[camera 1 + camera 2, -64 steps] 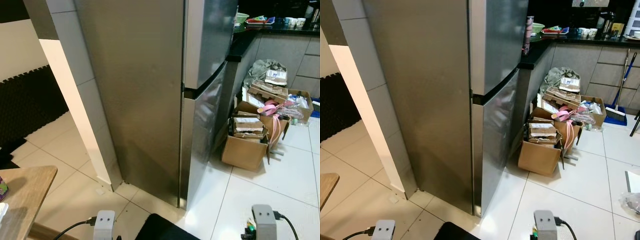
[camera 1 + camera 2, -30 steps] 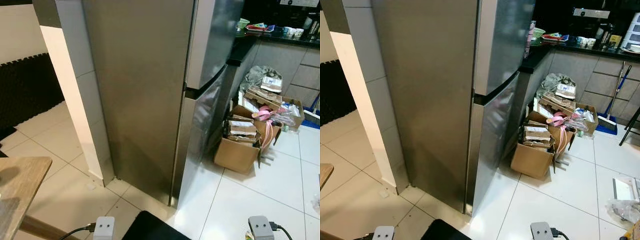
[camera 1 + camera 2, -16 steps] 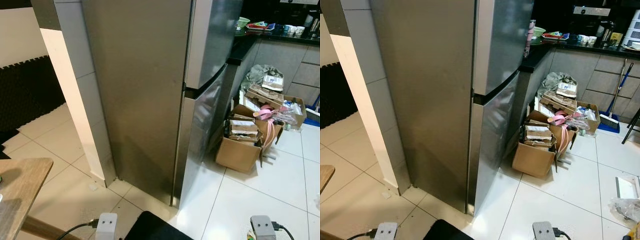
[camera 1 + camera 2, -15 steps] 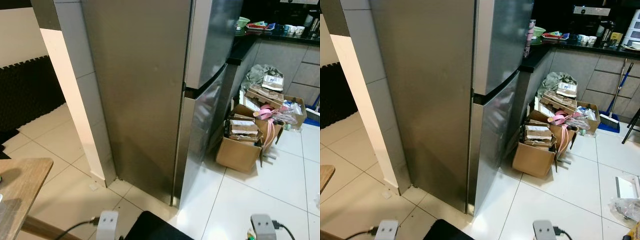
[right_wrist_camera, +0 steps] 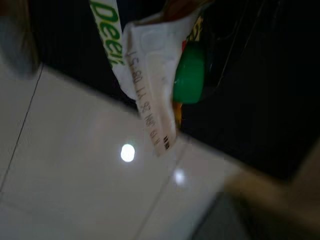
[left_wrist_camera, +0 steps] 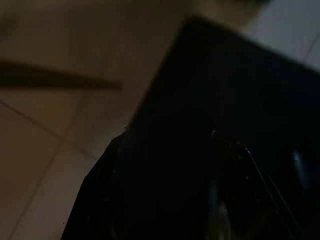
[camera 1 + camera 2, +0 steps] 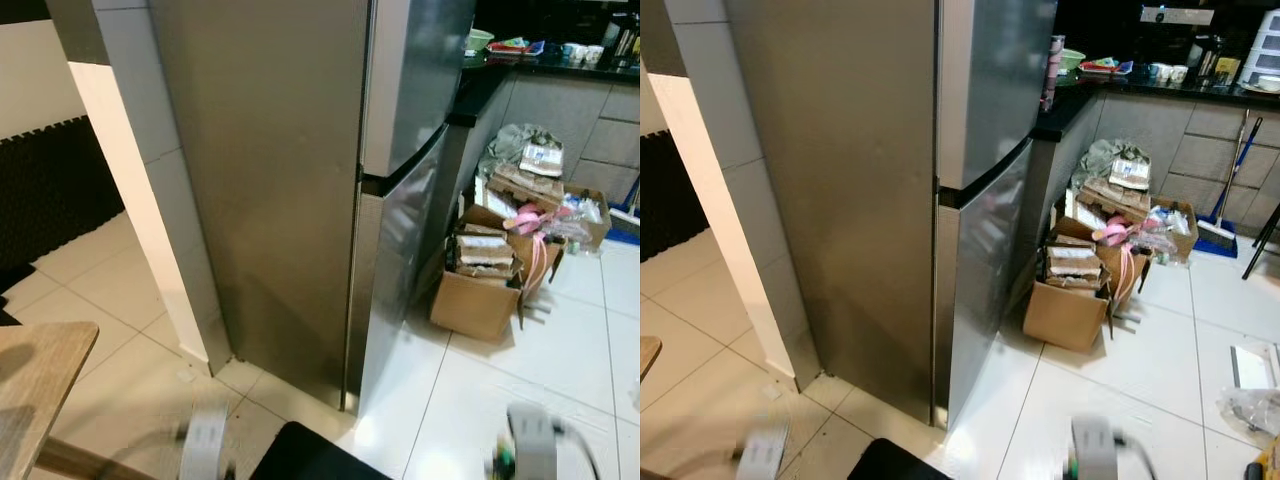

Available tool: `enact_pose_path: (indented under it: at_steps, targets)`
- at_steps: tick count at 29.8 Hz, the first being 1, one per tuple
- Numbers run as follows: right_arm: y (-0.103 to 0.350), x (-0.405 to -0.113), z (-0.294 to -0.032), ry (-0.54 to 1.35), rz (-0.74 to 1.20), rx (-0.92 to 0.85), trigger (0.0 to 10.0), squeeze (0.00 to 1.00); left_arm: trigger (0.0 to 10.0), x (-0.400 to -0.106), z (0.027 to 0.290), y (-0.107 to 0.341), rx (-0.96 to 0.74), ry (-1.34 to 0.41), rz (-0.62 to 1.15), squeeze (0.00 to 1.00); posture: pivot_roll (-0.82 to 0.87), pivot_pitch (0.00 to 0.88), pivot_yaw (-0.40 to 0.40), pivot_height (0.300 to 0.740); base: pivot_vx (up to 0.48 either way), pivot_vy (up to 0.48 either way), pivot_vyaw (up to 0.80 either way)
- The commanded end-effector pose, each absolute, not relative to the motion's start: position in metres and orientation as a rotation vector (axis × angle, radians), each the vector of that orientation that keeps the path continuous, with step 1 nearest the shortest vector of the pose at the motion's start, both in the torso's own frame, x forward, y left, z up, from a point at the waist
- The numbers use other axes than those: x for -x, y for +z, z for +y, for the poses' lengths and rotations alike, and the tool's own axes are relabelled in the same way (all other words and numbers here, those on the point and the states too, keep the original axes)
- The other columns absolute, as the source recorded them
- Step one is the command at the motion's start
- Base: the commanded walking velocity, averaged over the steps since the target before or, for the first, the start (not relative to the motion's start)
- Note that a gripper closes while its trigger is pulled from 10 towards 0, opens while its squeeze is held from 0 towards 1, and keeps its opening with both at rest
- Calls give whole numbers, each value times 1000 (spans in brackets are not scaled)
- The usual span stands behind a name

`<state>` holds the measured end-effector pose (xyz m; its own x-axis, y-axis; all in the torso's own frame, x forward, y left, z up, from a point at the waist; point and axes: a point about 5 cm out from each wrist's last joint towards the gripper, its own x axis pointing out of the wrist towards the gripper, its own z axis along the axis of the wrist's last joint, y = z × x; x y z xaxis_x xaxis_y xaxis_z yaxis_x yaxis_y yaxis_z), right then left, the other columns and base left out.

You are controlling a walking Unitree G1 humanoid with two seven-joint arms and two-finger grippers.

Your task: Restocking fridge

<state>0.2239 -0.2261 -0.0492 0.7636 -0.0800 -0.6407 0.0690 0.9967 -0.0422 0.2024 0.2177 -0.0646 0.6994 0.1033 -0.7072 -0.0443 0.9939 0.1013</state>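
**Approaching the closed fridge with a carton in the right gripper**

Facing the stainless two-door fridge [image 7: 300,170] from its side corner, the robot has both doors shut before it, so nothing can go in yet. Left of the fridge stands a tiled pillar [image 7: 150,170], and further left and nearer the robot the corner of a wooden table [image 7: 40,370] juts in. The left arm [image 7: 207,440] hangs low below the fridge's side panel, blurred; its wrist view is too dark to tell how its jaws stand. The right arm [image 7: 530,445] hangs low too, on the door side of the fridge. Its wrist view shows a white carton with green lettering and a green cap [image 5: 189,75] right at the fingers, apparently gripped, though the fingers themselves are dark.

To do this step well, I judge the robot should move round to the fridge's front face, square up to the door seam [image 7: 985,180], and free the left gripper for the door edge.

Right of the fridge, open cardboard boxes [image 7: 490,270] crowd the floor by the counter [image 7: 1080,95], narrowing the room for a door swing. White floor tiles [image 7: 520,380] in front of the doors offer the open room.
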Motion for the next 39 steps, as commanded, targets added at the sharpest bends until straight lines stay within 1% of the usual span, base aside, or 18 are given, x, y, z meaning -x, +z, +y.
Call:
enact_pose_path:
  at_steps: [1, 6, 9, 12, 22, 25, 29, 31, 33, 34, 36, 37, 39]
  targets:
    - [-52, -219, -226, -73, 705, 29, 10000, 0, 10000, -196, 213, -69, -93, 59, 818, 0, -82, 98, -45, 740, 0, 0, 0]
    - [-50, -222, -229, -85, 700, 27, 10000, 0, 10000, -204, 214, -65, -88, 62, 798, 0, -87, 96, -41, 740, 0, 0, 0]
    - [-42, -232, -232, -103, 669, 19, 10000, 0, 10000, -216, 213, -58, -76, 56, 759, 0, -92, 93, -38, 740, 0, 0, 0]
    - [-41, -233, -232, -104, 665, 20, 10000, 0, 10000, -218, 212, -57, -68, 56, 752, 0, -93, 90, -38, 740, 0, 0, 0]
    - [-46, -227, -230, -99, 679, 27, 10000, 0, 10000, -216, 207, -59, -47, 66, 769, 0, -93, 88, -30, 740, 0, 0, 0]
    - [-47, -225, -230, -95, 687, 29, 10000, 0, 10000, -216, 207, -60, -53, 66, 770, 0, -88, 83, -44, 740, 0, 0, 0]
    - [-49, -222, -229, -81, 701, 42, 10000, 0, 10000, -213, 208, -61, -42, 91, 771, 0, -91, 90, -29, 740, 0, 0, 0]
    - [-50, -220, -230, -105, 691, 19, 10000, 0, 10000, -213, 207, -61, -69, 40, 777, 0, -96, 87, -33, 740, 0, 0, 0]
    - [-50, -219, -231, -102, 697, 25, 10000, 0, 10000, -213, 208, -61, -78, 42, 780, 0, -91, 88, -39, 740, 0, 0, 0]
    - [-51, -219, -231, -92, 704, 38, 10000, 0, 10000, -213, 209, -61, -65, 63, 779, 0, -93, 91, -24, 740, 0, 0, 0]
    - [-52, -217, -232, -97, 707, 40, 10000, 0, 10000, -213, 210, -61, -43, 76, 774, 0, -96, 87, -28, 740, 0, 0, 0]
    - [-51, -217, -233, -109, 703, 30, 10000, 0, 10000, -213, 209, -61, -50, 61, 773, 0, -95, 81, -37, 740, 0, 0, 0]
    - [-52, -215, -233, -109, 711, 32, 10000, 0, 10000, -214, 210, -61, -74, 51, 776, 0, -96, 87, -29, 740, 0, 0, 0]
